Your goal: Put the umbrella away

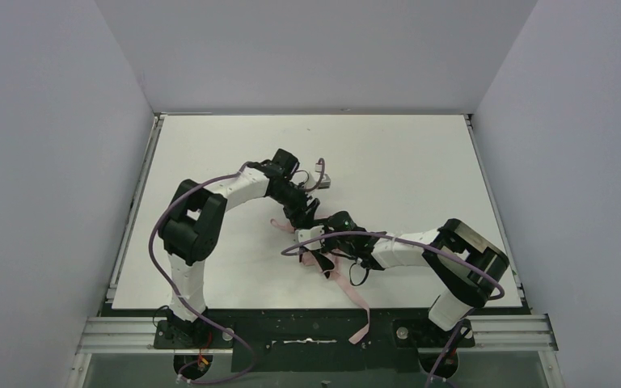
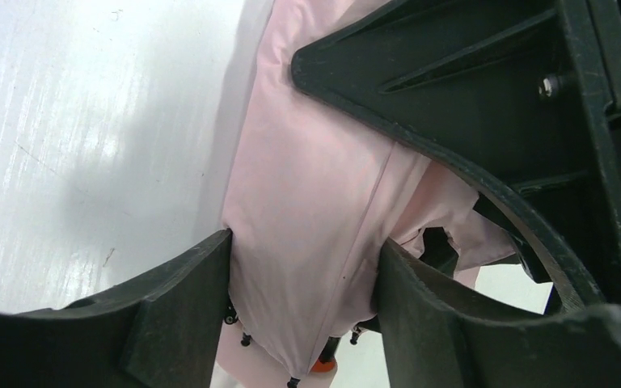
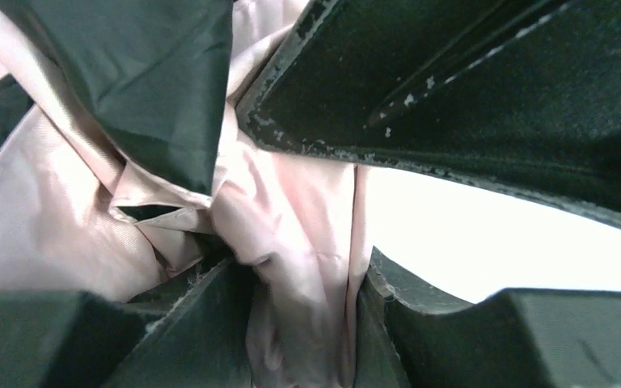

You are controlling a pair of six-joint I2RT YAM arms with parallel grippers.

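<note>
The umbrella is a bunch of pale pink fabric lying mid-table, mostly hidden under both grippers. My left gripper is closing on it from the far side. In the left wrist view, folded pink fabric fills the gap between the fingers, and small black rib tips hang below. My right gripper is shut on the near part. In the right wrist view, gathered pink folds are pinched between the jaws, next to a dark inner panel. A pink strap trails over the table's near edge.
A small grey piece with a thin loop is part of my left wrist. The white table has walls on three sides. A black strip and metal rail run along the near edge by the arm bases.
</note>
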